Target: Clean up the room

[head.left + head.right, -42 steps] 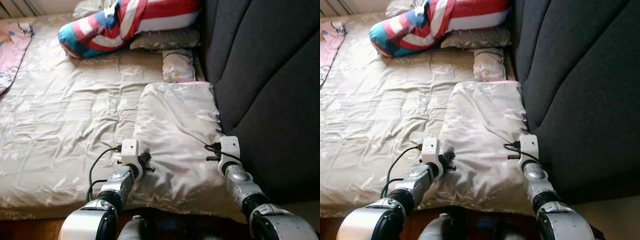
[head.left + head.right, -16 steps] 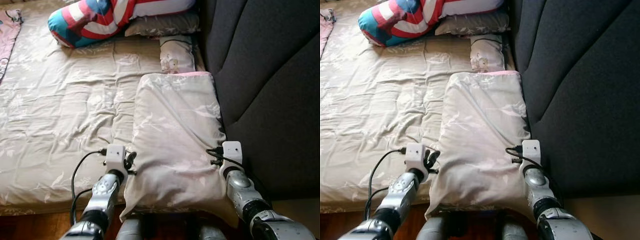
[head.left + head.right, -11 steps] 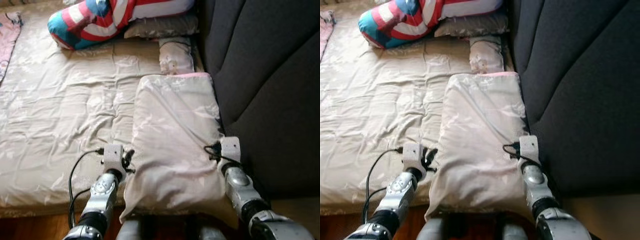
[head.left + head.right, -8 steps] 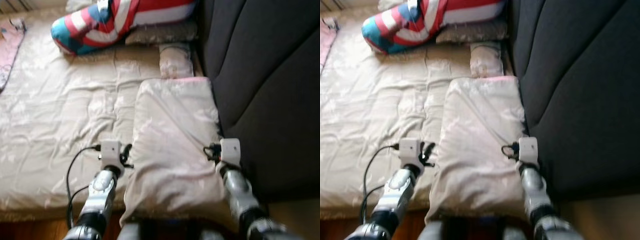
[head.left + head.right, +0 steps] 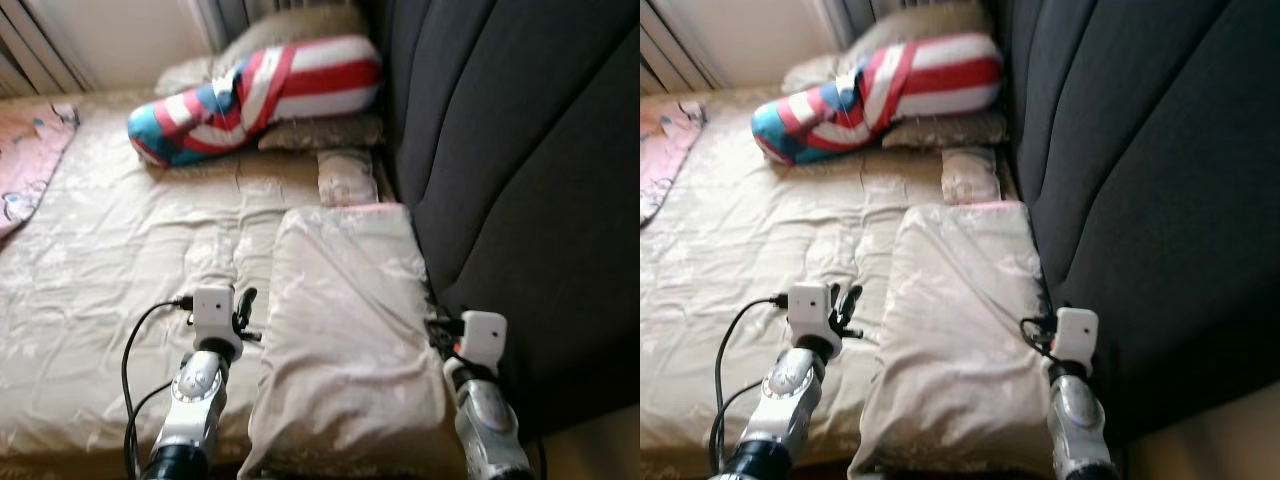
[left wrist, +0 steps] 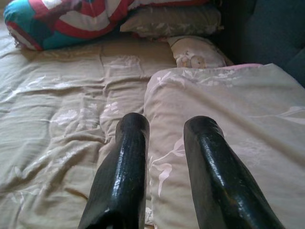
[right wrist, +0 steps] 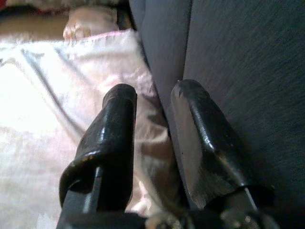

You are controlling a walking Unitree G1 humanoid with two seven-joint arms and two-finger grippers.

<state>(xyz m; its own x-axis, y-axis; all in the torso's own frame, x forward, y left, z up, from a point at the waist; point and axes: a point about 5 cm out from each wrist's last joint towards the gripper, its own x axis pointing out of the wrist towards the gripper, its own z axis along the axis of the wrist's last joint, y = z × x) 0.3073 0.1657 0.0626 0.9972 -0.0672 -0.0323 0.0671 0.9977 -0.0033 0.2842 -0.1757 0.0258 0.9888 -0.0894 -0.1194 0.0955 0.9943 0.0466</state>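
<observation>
A beige blanket is lying along the bed's right edge, pressed against the dark headboard. The left gripper is hovering at the blanket's left edge, fingers spread with nothing between them. The right gripper is sitting at the blanket's right edge beside the headboard, fingers parted too. A striped bolster is resting at the bed's far edge.

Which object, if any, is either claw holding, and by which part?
Nothing is held. The left claw is open at the left edge of the beige satin blanket; the right claw is open between its right edge and the dark grey upholstered headboard.
</observation>
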